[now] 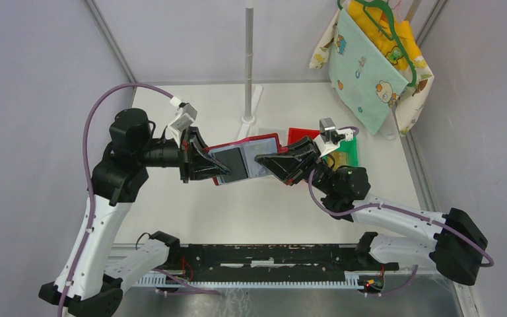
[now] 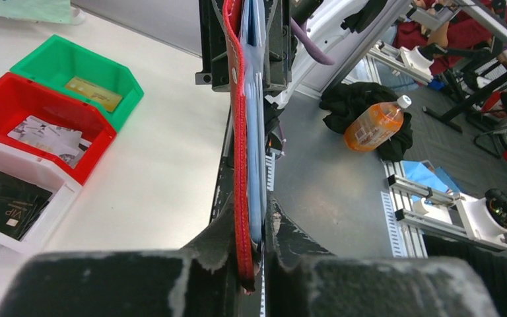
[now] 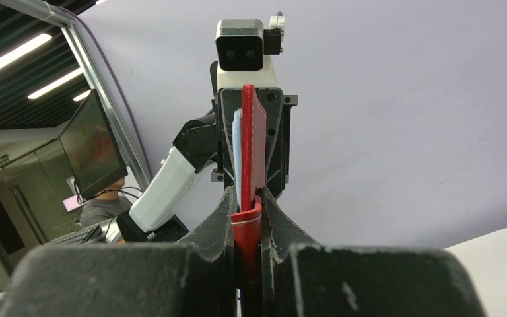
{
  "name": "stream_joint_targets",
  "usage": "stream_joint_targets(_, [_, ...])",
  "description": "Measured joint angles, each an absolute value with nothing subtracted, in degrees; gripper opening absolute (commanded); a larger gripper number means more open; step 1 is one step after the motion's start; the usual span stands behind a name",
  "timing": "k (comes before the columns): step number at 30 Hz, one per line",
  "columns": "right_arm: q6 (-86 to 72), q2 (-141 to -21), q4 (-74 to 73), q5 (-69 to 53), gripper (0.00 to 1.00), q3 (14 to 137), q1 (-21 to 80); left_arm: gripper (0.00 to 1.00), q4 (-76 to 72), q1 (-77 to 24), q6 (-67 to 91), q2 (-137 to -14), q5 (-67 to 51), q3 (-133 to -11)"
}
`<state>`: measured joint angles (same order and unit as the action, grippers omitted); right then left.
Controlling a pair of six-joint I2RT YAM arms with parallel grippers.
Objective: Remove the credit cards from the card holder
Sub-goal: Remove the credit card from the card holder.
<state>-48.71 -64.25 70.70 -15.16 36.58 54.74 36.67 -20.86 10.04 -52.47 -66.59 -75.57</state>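
The red card holder [image 1: 219,148] hangs open above the table, stretched between both grippers, its inside facing up. Grey-blue credit cards [image 1: 261,156] lie flat in its pockets. My left gripper [image 1: 215,165] is shut on the holder's left end. In the left wrist view the gripper [image 2: 256,221] pinches the red cover [image 2: 239,132] together with a grey-blue layer [image 2: 253,125]; I cannot tell whether that layer is card or pocket. My right gripper [image 1: 272,162] is shut on the right end. The right wrist view shows the gripper [image 3: 245,198] clamping the folded red edge [image 3: 253,132], a blue card edge [image 3: 237,145] beside it.
Three bins stand in a row behind the right gripper: a green bin [image 2: 39,61] with a tan card, a red bin [image 2: 0,99] with papers, and a white bin [image 2: 59,201] with a black card. A white pole stand [image 1: 249,66] and hanging cloths [image 1: 370,72] are at the back.
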Motion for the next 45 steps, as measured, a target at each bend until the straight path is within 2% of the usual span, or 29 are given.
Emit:
stream_joint_targets(7, [-46.2, -61.6, 66.6, -13.0, 0.73, 34.1, 54.5, 0.02, 42.3, -20.9, 7.5, -55.3, -65.8, -77.8])
stream_joint_targets(12, [-39.5, -56.1, 51.2, -12.0, 0.97, 36.2, 51.6, 0.02, 53.0, -20.9, -2.0, -59.5, -60.3, -82.0])
stream_joint_targets(18, [-25.4, -56.9, 26.0, -14.9, 0.98, 52.9, 48.2, 0.02, 66.7, -20.9, -17.5, -62.1, -53.7, -84.2])
stream_joint_targets(23, [-14.1, -60.5, 12.0, -24.2, 0.98, 63.5, 48.2, 0.02, 76.8, -20.9, -29.7, -62.9, -51.4, -84.3])
stream_joint_targets(30, [-6.8, -67.4, 0.3, -35.8, 0.98, 66.5, 48.7, 0.02, 83.0, -20.9, -39.9, -62.3, -50.2, -84.3])
stream_joint_targets(36, [-5.7, -72.4, -4.1, -40.2, 0.74, 66.7, 51.0, 0.02, 84.3, -20.9, -42.8, -62.0, -49.4, -84.3])
stream_joint_targets(38, [-5.8, -73.8, -4.6, -41.9, 0.63, 67.0, 51.6, 0.02, 84.3, -20.9, -43.0, -62.4, -49.1, -84.3])
stream_joint_targets(40, [-6.0, -74.9, -4.9, -43.4, 0.46, 67.6, 51.8, 0.02, 84.3, -20.9, -43.0, -62.5, -48.6, -84.3])
stream_joint_targets(41, [-6.1, -75.4, -4.9, -44.2, 0.35, 67.8, 51.8, 0.06, 84.4, -20.9, -43.0, -62.5, -48.4, -84.3])
stream_joint_targets(44, [-6.7, -75.9, -4.7, -46.1, 0.05, 67.9, 51.8, 0.33, 84.4, -20.9, -43.0, -62.4, -48.3, -84.3])
stream_joint_targets(45, [-7.2, -75.9, -4.1, -46.5, 0.00, 67.8, 51.8, 0.41, 84.4, -20.9, -43.1, -62.4, -48.3, -84.4])
